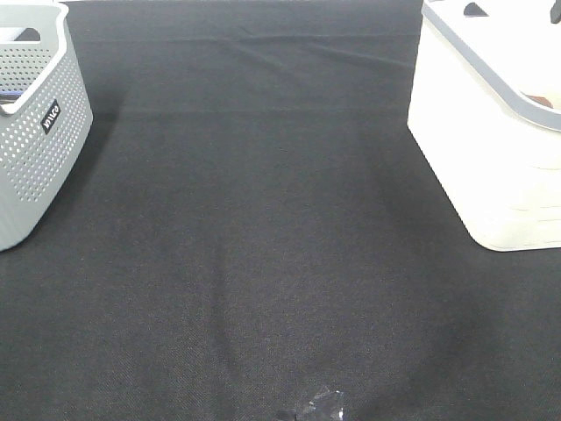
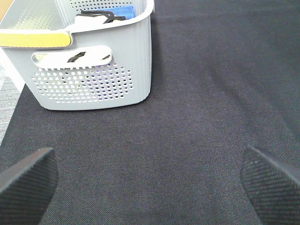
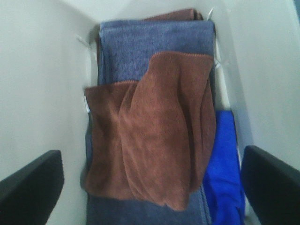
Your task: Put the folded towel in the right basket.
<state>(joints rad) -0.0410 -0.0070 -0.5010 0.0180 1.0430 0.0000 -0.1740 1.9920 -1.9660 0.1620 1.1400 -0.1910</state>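
Note:
The brown towel (image 3: 154,140) lies loosely folded inside the white right basket (image 3: 37,93), on top of a grey-blue towel (image 3: 140,47). My right gripper (image 3: 150,187) hangs open and empty above it, with its fingers (image 3: 33,183) on either side and clear of the cloth. In the exterior high view the white basket (image 1: 478,149) stands at the right edge, and neither gripper shows there. My left gripper (image 2: 150,183) is open and empty over the black cloth (image 2: 197,117), a short way from the grey basket (image 2: 93,84).
A bright blue towel (image 3: 225,168) lies beside the brown one in the white basket. The grey left basket (image 1: 35,132) holds a blue cloth (image 2: 119,11) and dark items. A black cloth (image 1: 263,219) covers the table between the baskets.

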